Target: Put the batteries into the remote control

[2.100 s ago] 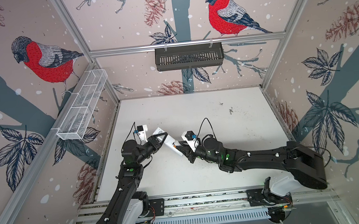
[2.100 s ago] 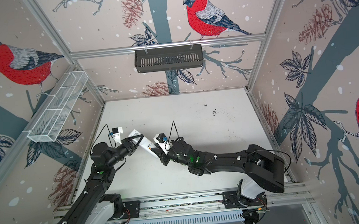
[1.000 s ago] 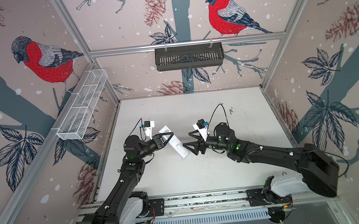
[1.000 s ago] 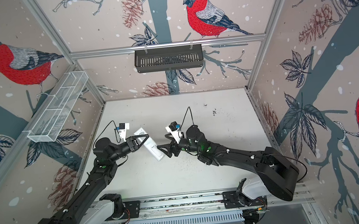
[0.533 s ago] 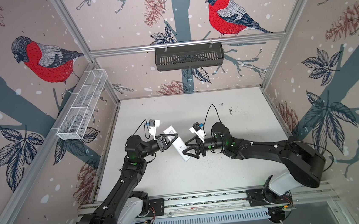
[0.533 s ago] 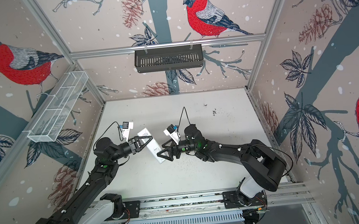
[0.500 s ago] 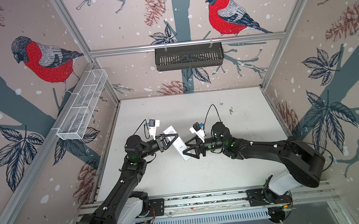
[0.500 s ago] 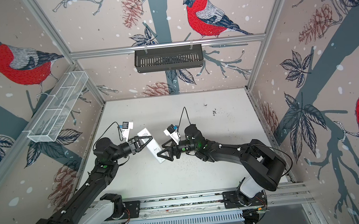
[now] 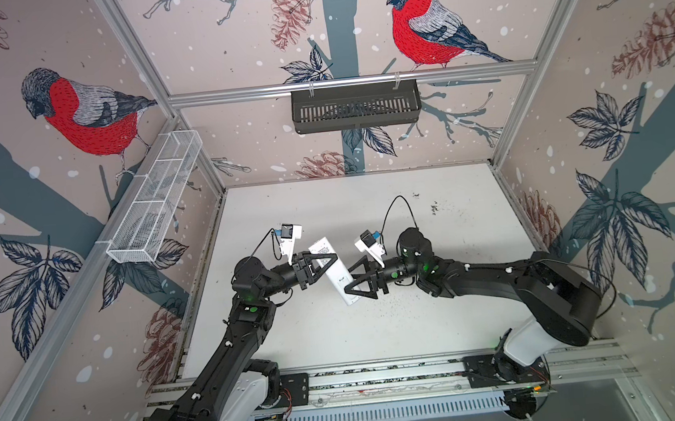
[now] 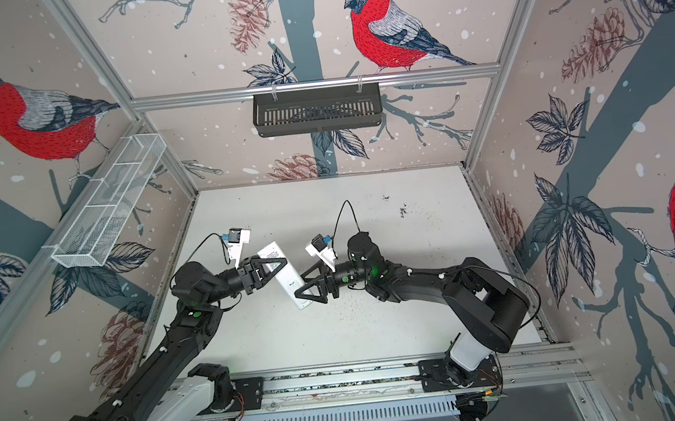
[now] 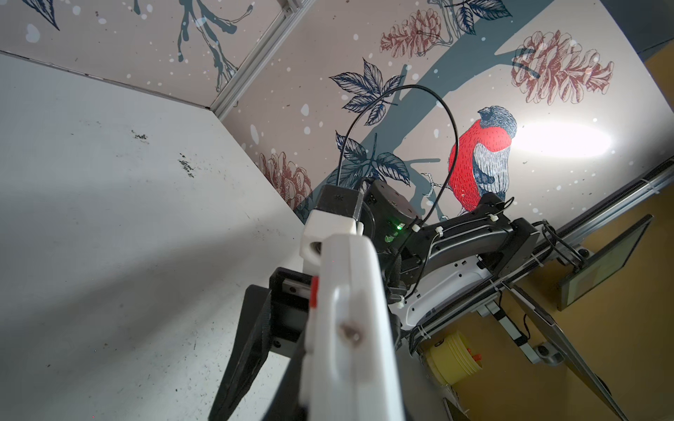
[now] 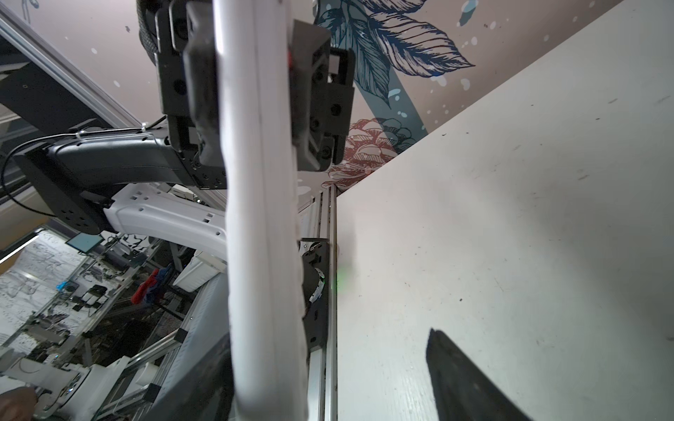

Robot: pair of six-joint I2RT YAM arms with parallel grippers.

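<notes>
Though it touches nothing below, a slim, long white plastic remote control hangs above the scuffed white tabletop, a little toward 9 o'clock from the middle. In both top views it slants from 11 o'clock to 5 o'clock. Reaching in from 9 o'clock, the left gripper pinches it near the 11 o'clock end. From 3 o'clock, the right gripper has its jaws spread around the 5 o'clock end. In the right wrist view, one finger stands well apart from it.

Open table all round — mid-air remote control the sole obstacle
</notes>
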